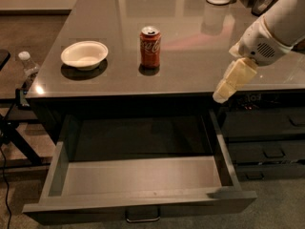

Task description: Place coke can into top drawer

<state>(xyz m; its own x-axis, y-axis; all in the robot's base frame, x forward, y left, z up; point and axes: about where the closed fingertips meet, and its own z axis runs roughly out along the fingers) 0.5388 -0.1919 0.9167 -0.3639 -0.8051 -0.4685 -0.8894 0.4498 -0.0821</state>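
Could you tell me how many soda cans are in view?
1: the coke can stands upright on the counter, right of the white bowl; the gripper hangs by its front edge.

Gripper (222, 94) at right, arm (280, 20) cropped.

Red coke can (150, 46) on grey table (200, 63), open top drawer (138, 178) below.
White bowl (84, 55) left of can; cream gripper (222, 95) right, at table's front edge.

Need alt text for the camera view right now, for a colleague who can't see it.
A coke can stands upright on the counter, right of a white bowl. The gripper hangs at the counter's front edge, to the can's right and apart from it. Below, the top drawer is pulled open with nothing in it.
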